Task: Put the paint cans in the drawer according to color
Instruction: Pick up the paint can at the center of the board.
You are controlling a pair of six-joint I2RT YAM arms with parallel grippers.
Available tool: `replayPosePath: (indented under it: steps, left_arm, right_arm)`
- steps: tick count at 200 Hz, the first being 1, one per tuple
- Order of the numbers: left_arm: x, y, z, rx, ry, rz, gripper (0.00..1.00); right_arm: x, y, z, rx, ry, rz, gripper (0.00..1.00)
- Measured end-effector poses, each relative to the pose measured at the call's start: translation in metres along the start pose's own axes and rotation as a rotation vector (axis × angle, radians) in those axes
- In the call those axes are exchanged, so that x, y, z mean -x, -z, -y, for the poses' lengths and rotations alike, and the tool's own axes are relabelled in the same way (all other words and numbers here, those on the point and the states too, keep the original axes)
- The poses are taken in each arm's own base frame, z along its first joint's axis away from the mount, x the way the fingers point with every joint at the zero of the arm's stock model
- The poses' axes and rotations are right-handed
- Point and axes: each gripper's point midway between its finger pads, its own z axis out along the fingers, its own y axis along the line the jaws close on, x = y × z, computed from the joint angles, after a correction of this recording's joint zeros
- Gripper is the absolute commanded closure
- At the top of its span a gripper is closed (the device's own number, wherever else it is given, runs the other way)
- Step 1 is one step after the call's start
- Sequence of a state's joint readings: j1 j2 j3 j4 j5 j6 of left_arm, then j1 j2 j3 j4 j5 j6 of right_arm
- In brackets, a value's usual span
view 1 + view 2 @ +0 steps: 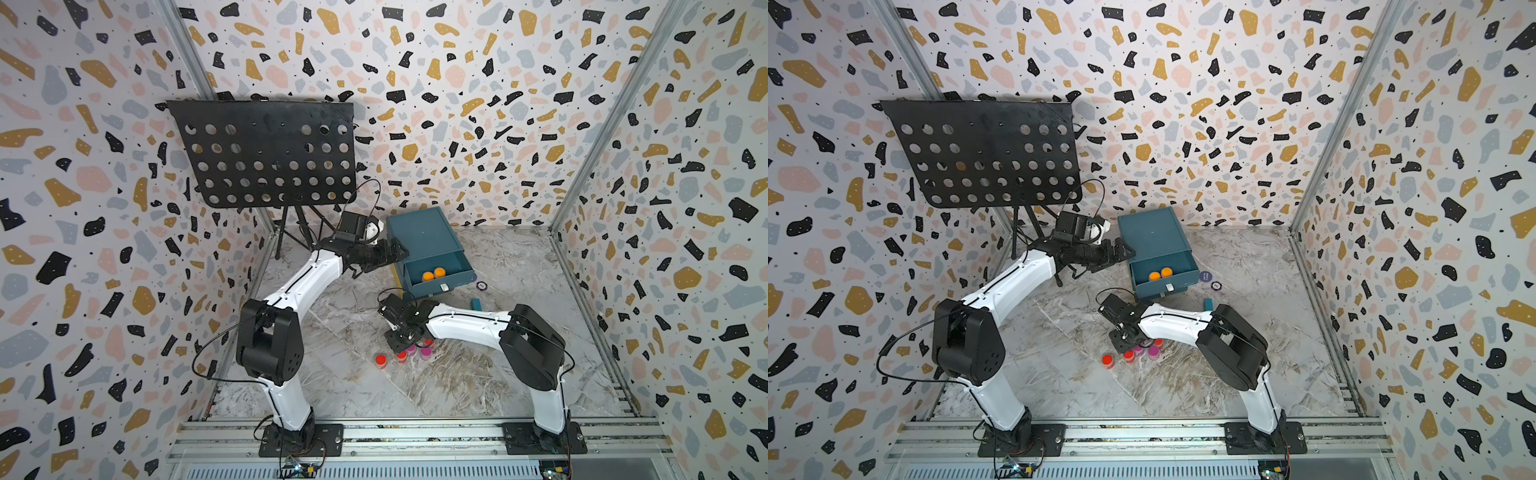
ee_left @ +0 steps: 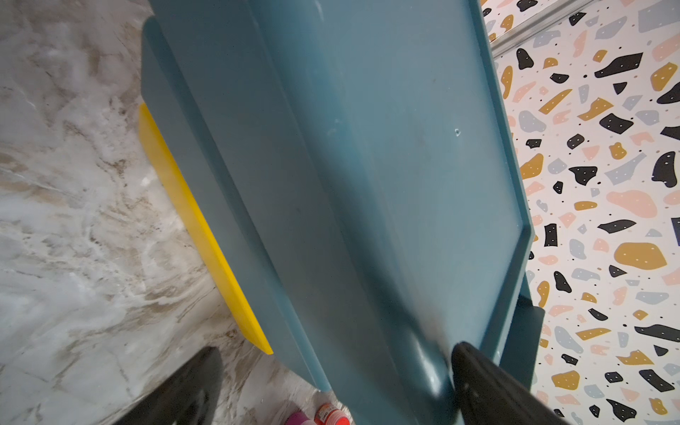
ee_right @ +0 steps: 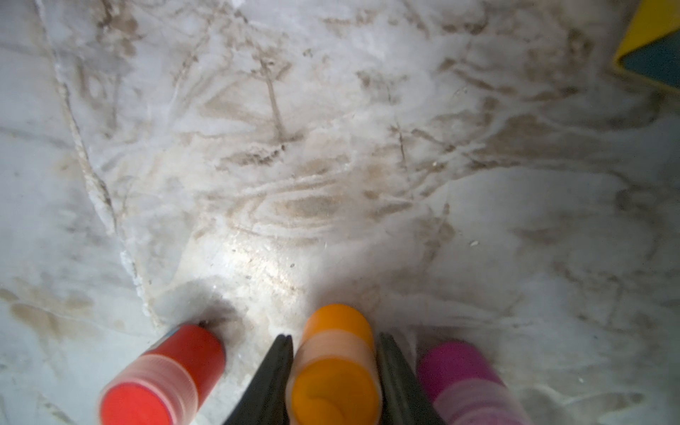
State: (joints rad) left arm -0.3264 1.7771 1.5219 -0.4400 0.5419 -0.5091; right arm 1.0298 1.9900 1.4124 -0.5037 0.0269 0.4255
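Near the middle of the table (image 1: 457, 374), your right end effector (image 3: 335, 335) grips an orange paint can (image 3: 336, 368); your left end effector (image 2: 336, 347) stands wide at the drawer (image 2: 368, 184).

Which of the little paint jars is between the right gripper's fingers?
The orange jar: the right gripper has a finger against each side of it, while the red jar and the magenta jar stand just outside those fingers.

Perforated music stand (image 1: 266, 153), teal block (image 1: 476, 304), marble tabletop (image 1: 415, 382)
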Motion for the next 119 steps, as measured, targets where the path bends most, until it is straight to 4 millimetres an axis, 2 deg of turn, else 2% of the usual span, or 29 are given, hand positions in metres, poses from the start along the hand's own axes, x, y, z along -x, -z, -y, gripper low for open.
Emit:
replayPosePath:
  steps: [29,51,71,92,106,119]
  left_arm:
    - [0.0,0.0,0.0,0.0,0.0,0.0,0.0]
    - [-0.001,0.002,0.0,0.003,-0.002,-0.001,0.0]
    - [-0.002,0.005,0.001,0.012,-0.006,-0.004,0.0]
    - [-0.001,0.009,0.001,0.025,-0.008,-0.003,0.0]
    - [0.001,0.011,0.003,0.029,-0.008,-0.001,0.0]
    - [0.004,0.014,0.006,0.028,-0.011,0.005,0.0]
  right_arm:
    - [0.0,0.01,0.0,-0.014,0.006,0.007,0.82]
    - [0.01,0.046,0.0,-0.013,0.007,0.068,0.82]
    - [0.03,0.101,0.001,-0.012,0.006,0.179,0.82]
    - [0.053,0.171,0.003,-0.006,0.004,0.336,0.82]
    - [0.064,0.217,0.01,0.001,-0.013,0.432,0.82]
    - [0.07,0.252,0.021,0.006,-0.039,0.494,0.82]
